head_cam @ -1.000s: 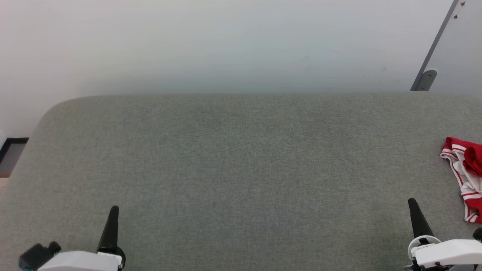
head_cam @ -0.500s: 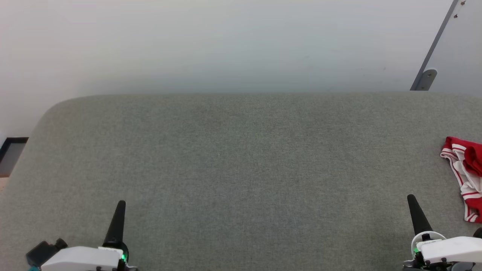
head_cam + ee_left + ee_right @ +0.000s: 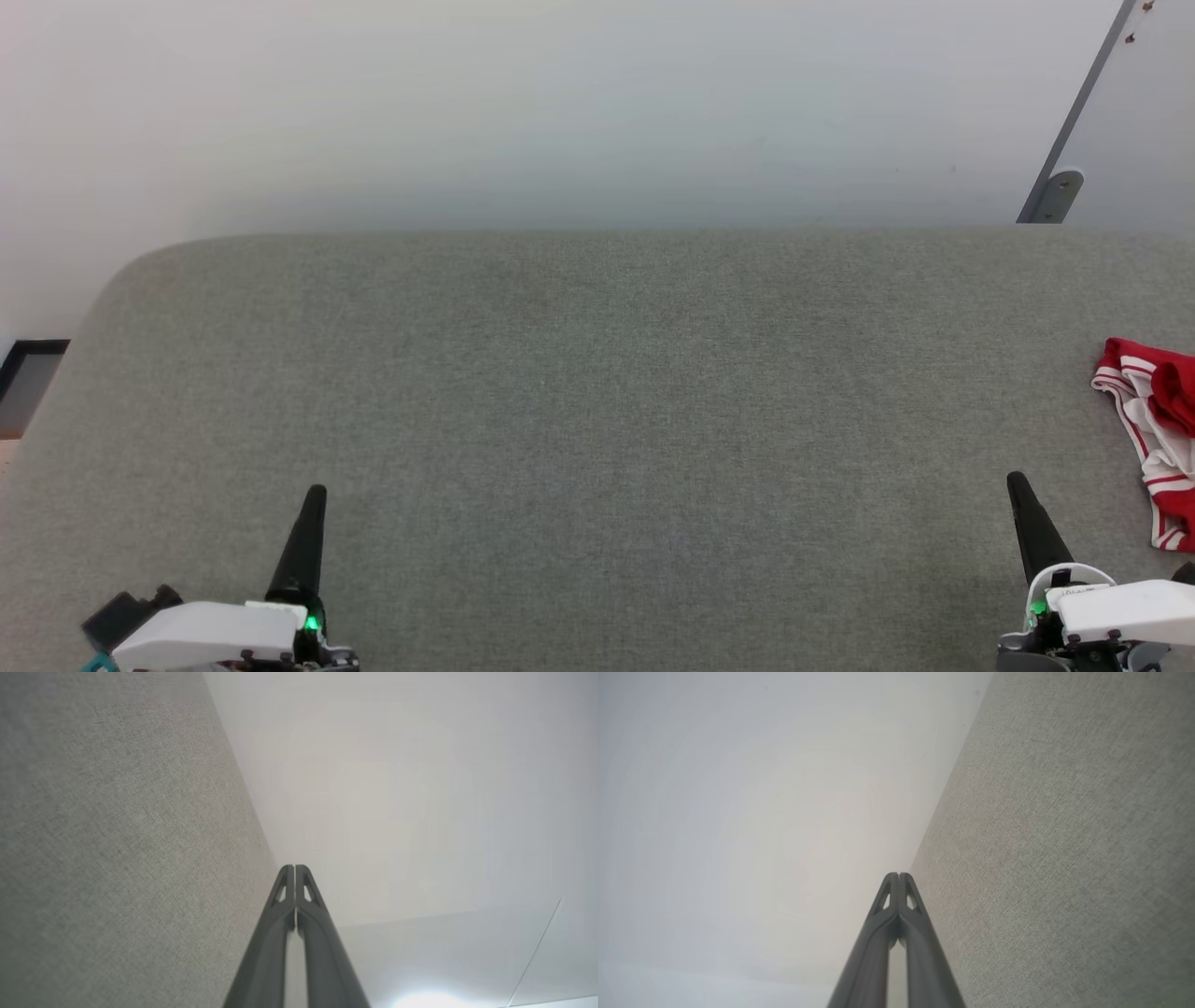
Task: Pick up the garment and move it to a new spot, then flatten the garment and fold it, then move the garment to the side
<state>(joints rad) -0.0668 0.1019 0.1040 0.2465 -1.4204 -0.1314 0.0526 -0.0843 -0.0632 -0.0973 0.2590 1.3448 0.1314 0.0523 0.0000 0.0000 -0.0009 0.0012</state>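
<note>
A crumpled red-and-white cloth with striped trim lies on the grey padded table at the right edge of the head view, cut off by the frame. No lettering shows on it, so I cannot tell whether it is the garment. My left gripper is shut and empty at the lower left, fingers pointing up the view. My right gripper is shut and empty at the lower right, a short way left of the cloth and apart from it. In the wrist views the left gripper and the right gripper have their fingers pressed together.
A pale wall rises behind the table's far edge. A grey slanted bracket stands at the back right. The table's left corner is rounded, with a dark-framed thing beyond it.
Both grippers have crept up the head view. The left one has also shifted a little to the right. The cloth has not moved.
</note>
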